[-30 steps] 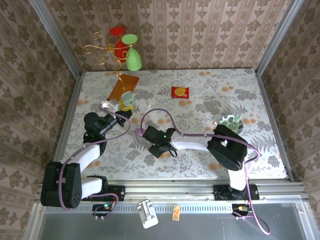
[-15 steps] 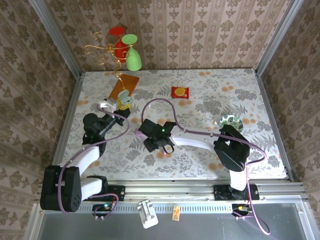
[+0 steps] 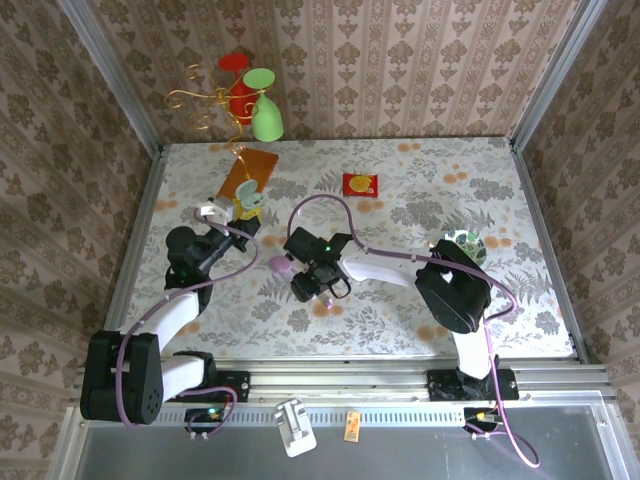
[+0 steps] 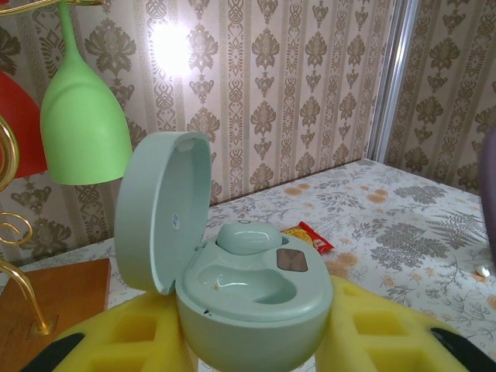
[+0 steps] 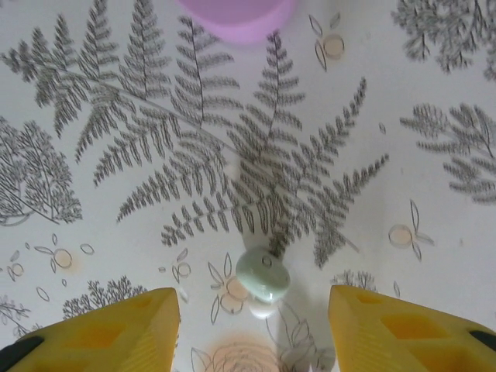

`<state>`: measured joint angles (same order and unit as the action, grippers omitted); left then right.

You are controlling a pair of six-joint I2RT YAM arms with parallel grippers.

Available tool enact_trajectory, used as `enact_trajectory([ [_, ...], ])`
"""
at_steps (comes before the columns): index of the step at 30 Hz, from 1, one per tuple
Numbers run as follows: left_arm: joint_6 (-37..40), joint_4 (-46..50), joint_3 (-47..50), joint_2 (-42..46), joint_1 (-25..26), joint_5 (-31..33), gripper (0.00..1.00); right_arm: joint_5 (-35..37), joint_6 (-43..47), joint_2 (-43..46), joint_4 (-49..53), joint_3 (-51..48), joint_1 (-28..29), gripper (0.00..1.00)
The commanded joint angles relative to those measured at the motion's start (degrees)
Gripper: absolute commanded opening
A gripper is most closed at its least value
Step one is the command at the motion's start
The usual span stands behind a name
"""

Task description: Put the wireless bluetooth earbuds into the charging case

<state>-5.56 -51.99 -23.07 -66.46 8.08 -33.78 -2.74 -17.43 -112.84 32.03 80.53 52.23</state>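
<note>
Mint charging case (image 4: pixel 256 306), lid open, 1 earbud (image 4: pixel 248 238) seated inside, 2nd mint earbud (image 5: pixel 263 273) loose on tabletop (image 5: pixel 434 116)

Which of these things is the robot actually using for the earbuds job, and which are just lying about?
In use: open mint charging case holding a seated earbud, in the left gripper; loose mint earbud on the table between the right gripper's open fingers.
Lying about: pink case, red packet, green glass, red glass, patterned dish.

No text, number or brand can be read. A yellow mark is seen on the red packet (image 3: pixel 360 185) on the counter (image 3: pixel 450 180), too small to be made out. Nothing legible is shown on the green charging case (image 4: pixel 256 302).
</note>
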Motion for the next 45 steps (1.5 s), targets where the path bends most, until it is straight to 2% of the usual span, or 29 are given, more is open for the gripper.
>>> enact_trajectory([
  [1,0.73,-0.04,-0.37,1.54,-0.53,-0.48,0.27,-9.49,6.25,-3.01,-3.62,0.0,-2.1,0.55],
  [7,1.47,1.57,-0.57,2.21,-0.48,-0.05,0.27,-18.97,9.35,-5.29,-5.52,-0.69,-5.58,0.54],
  [14,1.28,1.22,-0.92,1.49,-0.47,-0.23,0.27,-27.31,8.04,-3.41,-11.57,-7.47,-7.1,0.52],
  [34,-0.68,-2.56,-0.22,-0.44,-0.34,-0.71,0.27,-29.42,5.95,0.25,-14.49,-14.05,-7.43,0.39],
  [45,-0.77,-3.49,0.03,-1.13,-0.35,-0.65,0.27,-28.86,5.04,-0.36,-15.17,-14.23,-7.61,0.23],
])
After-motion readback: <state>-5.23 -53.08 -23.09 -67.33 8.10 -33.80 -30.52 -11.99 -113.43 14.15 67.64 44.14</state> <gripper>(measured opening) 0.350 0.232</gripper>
